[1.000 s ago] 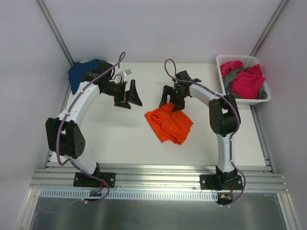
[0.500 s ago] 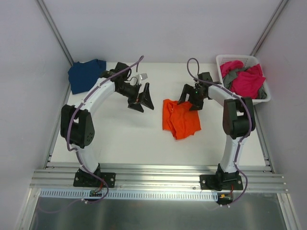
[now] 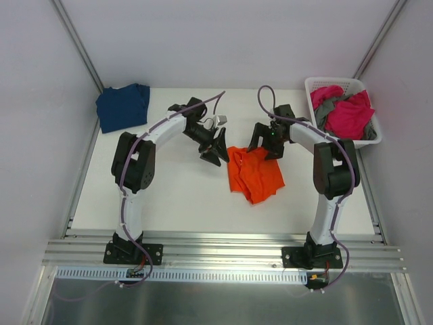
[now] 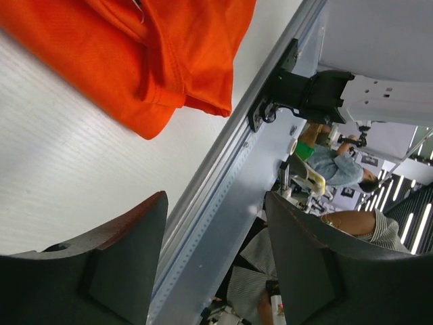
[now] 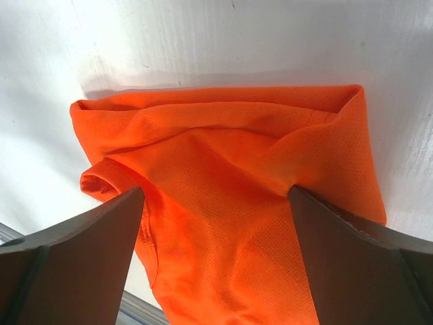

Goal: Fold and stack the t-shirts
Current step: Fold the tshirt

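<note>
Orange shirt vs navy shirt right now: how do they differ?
Orange shirt lies bunched and wrinkled in the middle of the table; navy shirt lies flatter in the far left corner. Left fingers and right fingers, both open, hang at the orange shirt; neither is near the navy shirt. Shared: both lie on the table, outside the basket.

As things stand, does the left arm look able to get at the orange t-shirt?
Probably yes. The left claw sits beside the orange t-shirt at its left edge, jaws apart, with nothing between claw and cloth. The right claw hovers over the shirt's far edge, leaving the left side free.
</note>
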Robot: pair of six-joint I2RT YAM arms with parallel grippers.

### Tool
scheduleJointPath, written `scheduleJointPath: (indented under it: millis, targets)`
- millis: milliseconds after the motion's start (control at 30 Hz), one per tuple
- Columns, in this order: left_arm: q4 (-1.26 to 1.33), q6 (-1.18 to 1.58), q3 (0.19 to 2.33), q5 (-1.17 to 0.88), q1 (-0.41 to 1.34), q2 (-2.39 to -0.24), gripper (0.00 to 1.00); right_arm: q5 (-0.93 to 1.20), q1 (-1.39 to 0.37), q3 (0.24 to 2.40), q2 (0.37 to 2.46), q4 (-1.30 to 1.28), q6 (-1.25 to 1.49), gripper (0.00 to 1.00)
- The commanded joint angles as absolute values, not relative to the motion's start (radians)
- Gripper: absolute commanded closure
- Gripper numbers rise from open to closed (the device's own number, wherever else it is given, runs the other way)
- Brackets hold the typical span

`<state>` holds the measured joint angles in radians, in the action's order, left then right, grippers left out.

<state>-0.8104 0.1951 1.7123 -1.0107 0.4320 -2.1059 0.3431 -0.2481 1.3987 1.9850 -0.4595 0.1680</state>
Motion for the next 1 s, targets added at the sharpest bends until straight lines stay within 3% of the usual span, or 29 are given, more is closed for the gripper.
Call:
scheduleJointPath:
  millis: [0, 233, 967]
  targets:
    - [-0.795, 0.209, 1.694, -1.078, 0.475, -2.063, 0.39, 0.298, -0.242, 1.404, 1.996, -0.511, 0.155, 0.05]
    - [-0.755, 0.241, 1.697, -1.083, 0.540, -2.097, 0.33, 0.296, -0.236, 1.428, 2.010, -0.512, 0.155, 0.06]
    - [-0.695, 0.261, 1.882, -1.094, 0.594, -2.365, 0.34, 0.321, -0.203, 1.451, 2.017, -0.512, 0.183, 0.06]
